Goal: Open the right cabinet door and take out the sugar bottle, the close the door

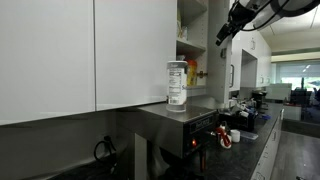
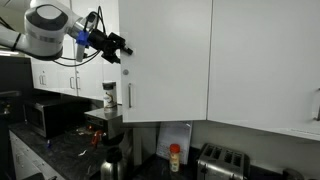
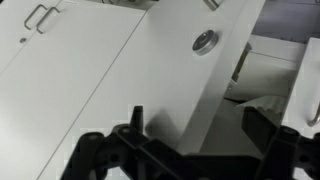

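Observation:
The sugar bottle (image 1: 177,83) (image 2: 110,97), clear with a pale label, stands upright on top of a steel machine (image 1: 175,112) below the cabinets. The right cabinet door (image 2: 165,60) is white, with a slim silver handle (image 2: 128,95) near its left edge. My gripper (image 2: 115,48) (image 1: 224,30) hangs open and empty at that door's upper left edge, above the bottle. In the wrist view the door's white panel (image 3: 200,85) runs slantwise just beyond my gripper (image 3: 195,115), nothing between its fingers. Open shelves (image 1: 192,50) show beside the door, so it stands at least partly open.
A yellow bottle (image 1: 191,70) sits on the open shelf. A microwave (image 2: 50,115), a steel kettle (image 2: 110,165), a toaster (image 2: 222,160) and a small bottle (image 2: 175,157) stand on the counter. More white doors (image 1: 60,50) fill the wall.

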